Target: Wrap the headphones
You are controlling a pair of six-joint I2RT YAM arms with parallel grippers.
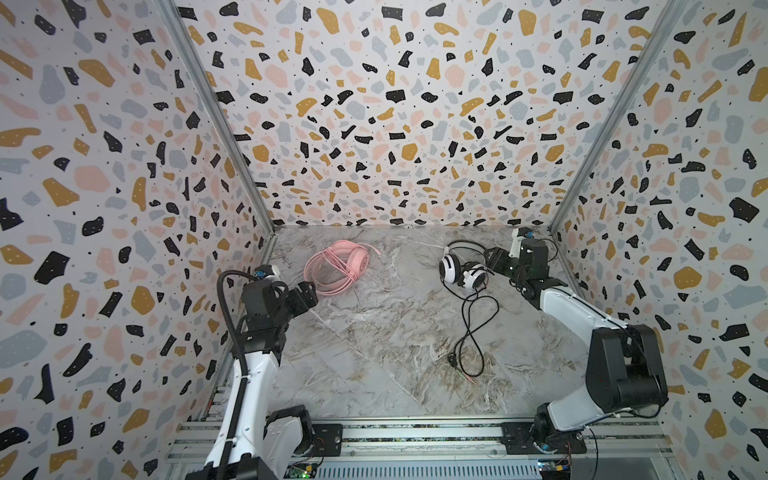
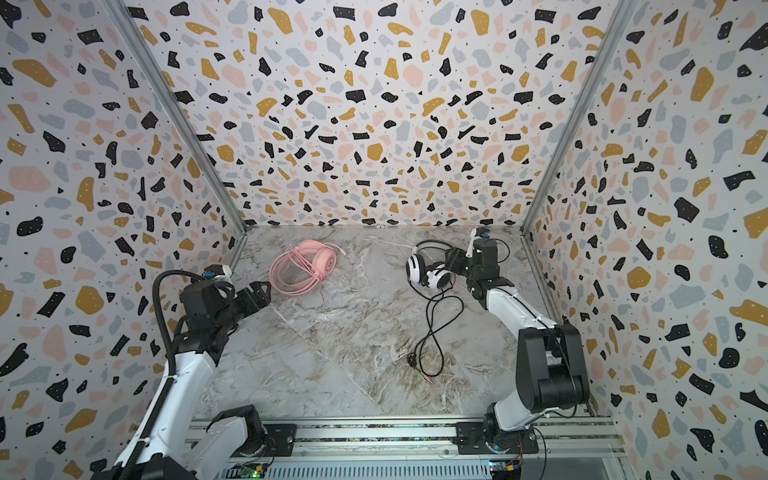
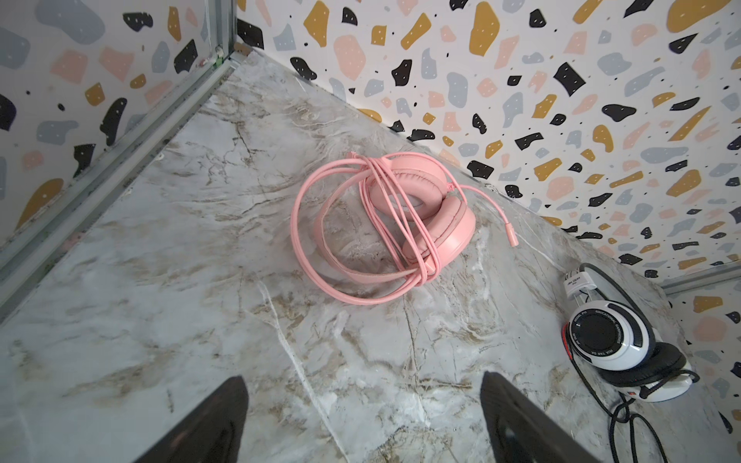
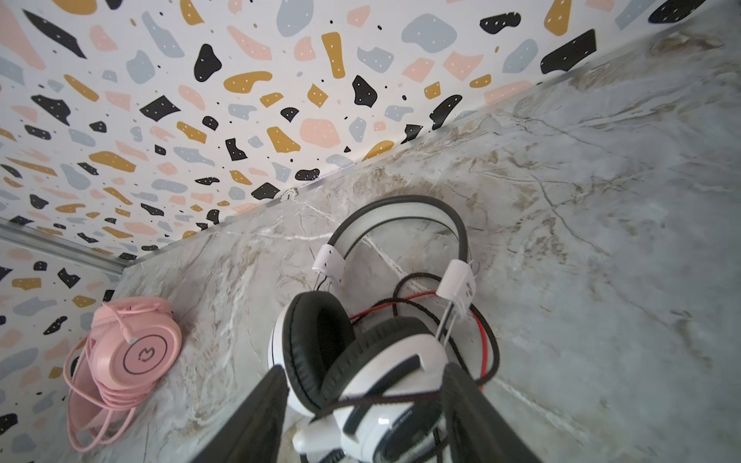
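At 1 o'clock from the wide-open, empty left gripper, near, not touching: pink headset, pink cable wound round it. Just beyond the part-open, empty right gripper, on the table: the white headset, black cable trailing toward 6 o'clock over the table.

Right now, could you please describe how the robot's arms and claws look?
The left arm and right arm have white shells with black joints. A ribbed black hose runs along the left one; thin black wires follow the right. The left claw and right claw have flat black fingers.
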